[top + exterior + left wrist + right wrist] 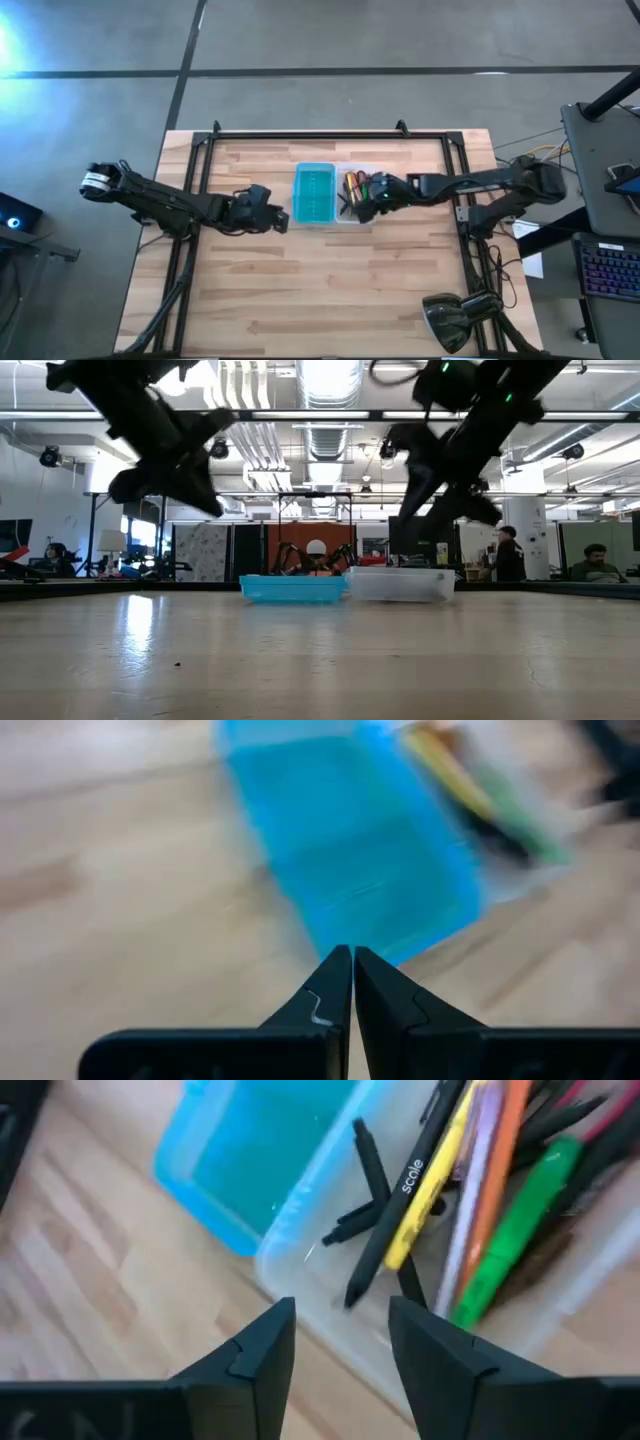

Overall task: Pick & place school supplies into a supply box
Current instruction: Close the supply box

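Our right end effector [340,1342] hangs released just above the supply box's [330,193] clear half, where the yellow pencil [432,1182], green marker [515,1230] and dark pens [372,1195] lie. Beyond the turquoise half, our left end effector [352,982] hovers clenched, empty, over the worktop [330,290].

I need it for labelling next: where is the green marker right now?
The green marker lies in the clear half of the supply box, beside the orange-red pencil, under the right gripper.
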Tool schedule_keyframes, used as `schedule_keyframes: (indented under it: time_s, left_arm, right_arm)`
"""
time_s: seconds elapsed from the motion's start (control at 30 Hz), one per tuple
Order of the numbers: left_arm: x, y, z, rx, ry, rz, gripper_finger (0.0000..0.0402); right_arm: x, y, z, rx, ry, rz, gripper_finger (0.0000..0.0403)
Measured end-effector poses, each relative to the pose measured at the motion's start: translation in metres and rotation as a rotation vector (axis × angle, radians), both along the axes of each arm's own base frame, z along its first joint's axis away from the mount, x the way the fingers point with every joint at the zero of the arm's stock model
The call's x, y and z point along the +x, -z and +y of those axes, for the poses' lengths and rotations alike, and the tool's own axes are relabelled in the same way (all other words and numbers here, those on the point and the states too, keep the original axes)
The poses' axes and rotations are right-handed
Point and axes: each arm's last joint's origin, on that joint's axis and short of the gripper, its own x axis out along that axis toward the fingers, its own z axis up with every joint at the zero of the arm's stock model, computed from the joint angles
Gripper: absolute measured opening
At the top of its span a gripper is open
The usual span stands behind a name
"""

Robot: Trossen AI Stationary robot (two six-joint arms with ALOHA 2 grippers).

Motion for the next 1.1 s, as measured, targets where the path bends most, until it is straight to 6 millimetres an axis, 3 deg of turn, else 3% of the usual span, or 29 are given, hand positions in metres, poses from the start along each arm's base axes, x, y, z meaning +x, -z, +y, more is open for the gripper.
schedule_keyframes:
  time_s: [0.13,0.3,0.5,0.63,0.8,1.1]
  left_arm:
    - [-0.014,0.012,0.005,-0.081,-0.163,0.068,0.0000]
    - [-0.020,0.039,0.028,-0.171,-0.282,0.000,0.0000]
    - [-0.023,0.070,0.064,-0.403,-0.207,-0.308,0.0000]
    - [-0.042,0.092,0.076,-0.451,-0.323,-0.256,0.0000]
    - [-0.045,0.097,0.078,-0.468,-0.306,-0.223,0.0000]
    - [-0.010,0.099,0.089,-0.412,-0.244,-0.114,0.0000]
  right_arm:
    - [-0.028,-0.020,0.003,-0.095,0.065,0.096,0.0152]
    - [-0.054,-0.010,-0.005,-0.063,0.147,0.264,0.0104]
    - [-0.048,0.001,-0.013,-0.030,0.207,0.285,0.0031]
    - [-0.043,0.012,-0.018,-0.020,0.225,0.325,0.0010]
    - [-0.029,0.022,-0.024,-0.008,0.270,0.260,0.0009]
    - [-0.024,0.033,-0.033,-0.010,0.287,0.287,0.0009]
